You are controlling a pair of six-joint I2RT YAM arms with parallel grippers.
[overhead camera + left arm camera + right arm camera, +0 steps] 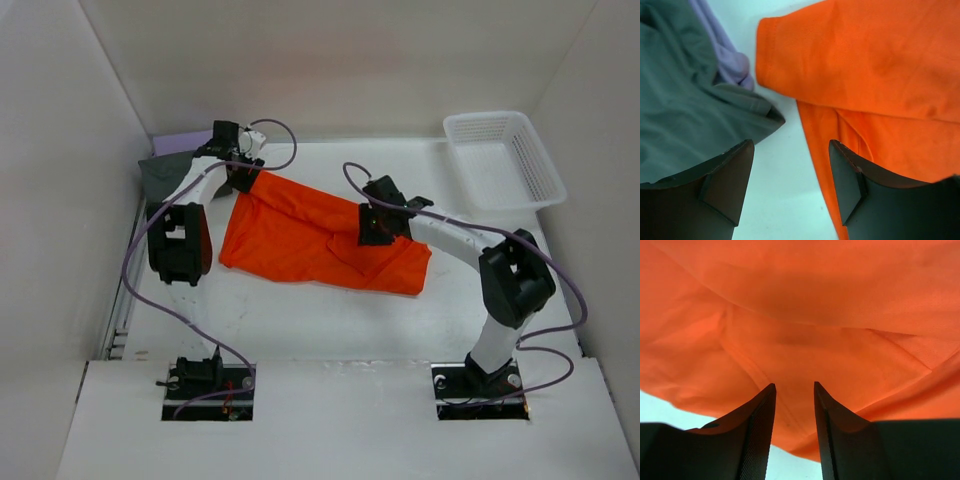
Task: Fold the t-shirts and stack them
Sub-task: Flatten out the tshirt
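The bright orange t-shirt [320,240] lies crumpled and partly folded across the middle of the table. Dark grey t-shirt [165,172] and lavender t-shirt [185,142] are bunched at the back left corner. My left gripper [245,178] hovers at the orange shirt's upper left corner. In the left wrist view it [790,144] is open over bare table, with the grey shirt [685,100] to its left, the lavender one [727,57] behind and the orange sleeve [865,75] to its right. My right gripper [373,230] is over the orange shirt's right part, open [795,385], with orange cloth [805,310] beneath.
A white plastic mesh basket [505,160] stands at the back right corner. White walls close in the table on the left, back and right. Purple cables loop from both arms over the table.
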